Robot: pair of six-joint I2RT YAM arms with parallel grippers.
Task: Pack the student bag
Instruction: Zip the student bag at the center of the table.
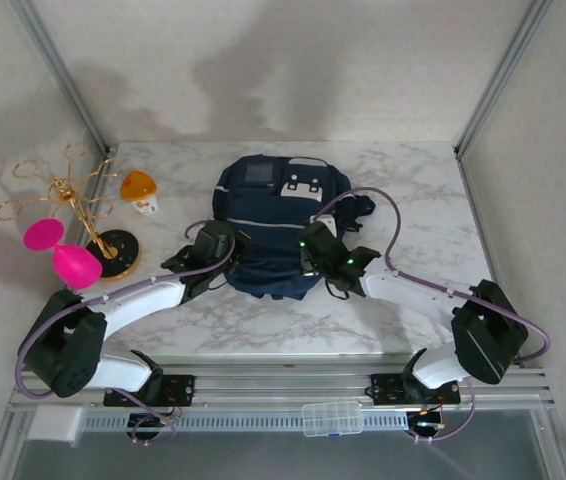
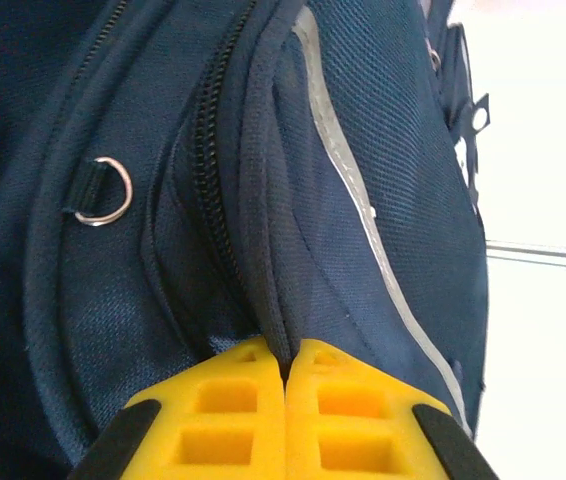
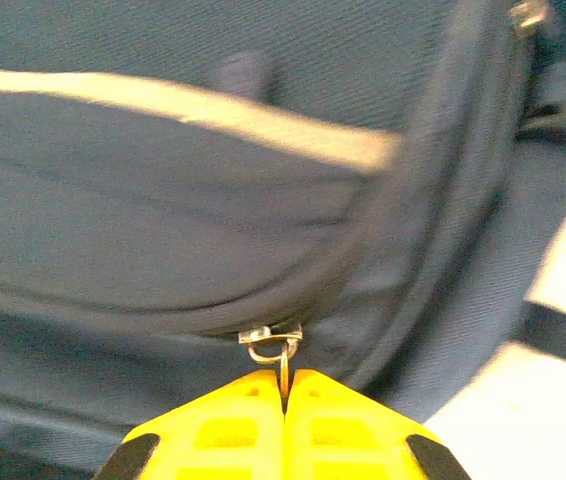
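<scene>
student bag (image 1: 278, 222) lies flat on the table (image 1: 413, 205), centred between both arms. left fingers (image 2: 291, 360) are pressed together at the bag's left edge, pinching the raised fabric seam beside the zipper (image 2: 208, 190). right fingers (image 3: 285, 380) are at the bag's near-right side, 2 tips clamped on 1 metal zipper pull (image 3: 275, 346).

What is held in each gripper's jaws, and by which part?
Left gripper: the student bag, by a fabric fold beside its zipper. Right gripper: its metal zipper pull.
</scene>
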